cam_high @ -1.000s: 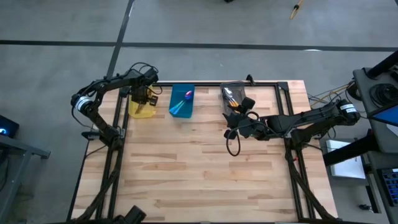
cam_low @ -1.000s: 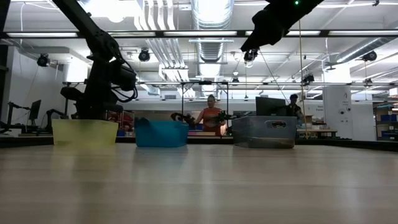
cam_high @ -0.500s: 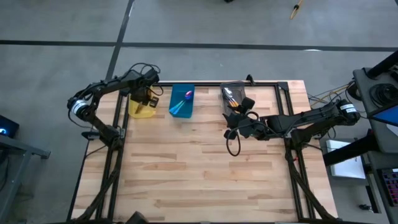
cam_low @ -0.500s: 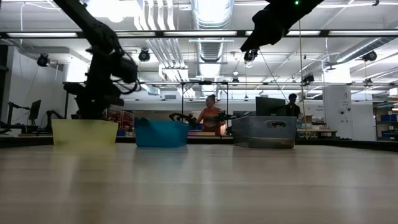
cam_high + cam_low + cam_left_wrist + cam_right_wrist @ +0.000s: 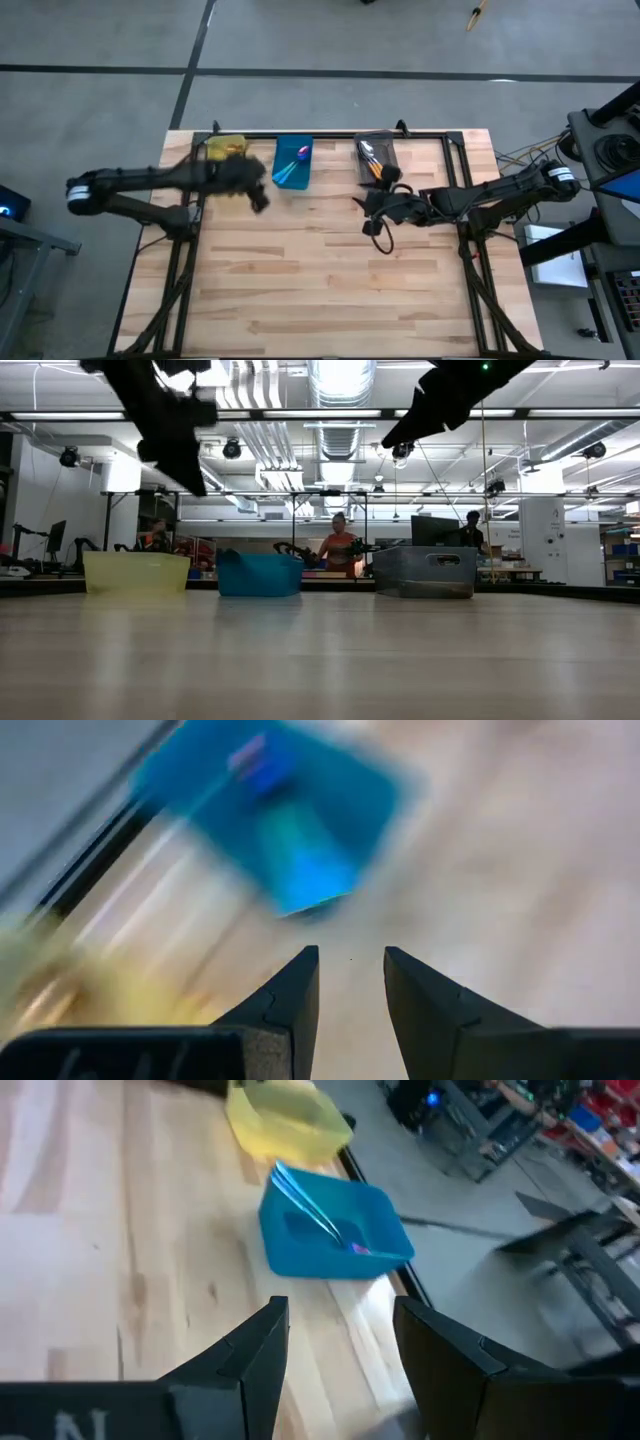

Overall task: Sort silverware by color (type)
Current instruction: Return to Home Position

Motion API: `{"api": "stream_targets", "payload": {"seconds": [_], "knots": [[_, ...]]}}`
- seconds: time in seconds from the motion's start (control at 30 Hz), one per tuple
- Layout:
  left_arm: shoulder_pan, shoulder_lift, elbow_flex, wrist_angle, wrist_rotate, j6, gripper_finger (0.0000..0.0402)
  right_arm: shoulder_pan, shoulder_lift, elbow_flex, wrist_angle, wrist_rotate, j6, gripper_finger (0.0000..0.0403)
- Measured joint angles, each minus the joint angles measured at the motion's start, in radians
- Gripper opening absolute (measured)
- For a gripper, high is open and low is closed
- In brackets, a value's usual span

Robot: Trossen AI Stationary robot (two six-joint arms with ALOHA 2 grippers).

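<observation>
From above, the left gripper (image 5: 258, 200) hangs over bare wood, with the yellow bin (image 5: 227, 149) behind it toward the table's far edge and the blue bin (image 5: 293, 164) just off to its right. The purple spoons with teal handles (image 5: 299, 158) lie in that blue bin. The right gripper (image 5: 368, 207) hovers just short of the grey bin (image 5: 375, 158), where the silver spoons with orange handles (image 5: 371, 160) rest. No silverware shows on the table near either gripper.

From table height, the left gripper (image 5: 188, 472) is well above the yellow bin (image 5: 137, 572), and the right gripper (image 5: 396, 438) is high over the grey bin (image 5: 423, 571). A person (image 5: 338, 546) stands in the room beyond.

In the left wrist view, its fingers (image 5: 290, 1005) stand parted with nothing between them, and the blue bin (image 5: 300, 830) lies ahead.

In the right wrist view, the fingers (image 5: 250, 1355) are likewise spread and empty. The blue bin (image 5: 300, 1235) with its teal-handled spoons lies ahead, and the yellow bin (image 5: 285, 1120) lies beyond it.
</observation>
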Motion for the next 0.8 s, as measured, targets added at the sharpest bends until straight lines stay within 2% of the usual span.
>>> {"api": "stream_targets", "payload": {"seconds": [0.13,0.23,0.33,0.43,0.67,0.8], "knots": [[-0.271,-0.120,-0.127,0.230,-0.002,0.120,0.0096,0.000,-0.028,-0.069,0.127,-0.052,-0.030,0.0173],[-0.441,-0.193,-0.224,0.377,-0.084,0.173,0.0096,0.000,-0.068,-0.134,0.184,-0.106,-0.047,0.0173],[-0.549,-0.261,-0.311,0.474,-0.172,0.175,0.0094,0.000,-0.126,-0.190,0.210,-0.130,-0.028,0.0173],[-0.588,-0.332,-0.388,0.522,-0.207,0.143,0.0083,0.000,-0.198,-0.249,0.243,-0.141,-0.001,0.0173],[-0.569,-0.513,-0.506,0.550,-0.210,0.133,0.0050,0.000,-0.386,-0.406,0.389,-0.149,0.020,0.0173],[-0.541,-0.617,-0.529,0.555,-0.204,0.175,0.0023,-0.009,-0.485,-0.454,0.404,-0.217,0.020,0.0173]]}}
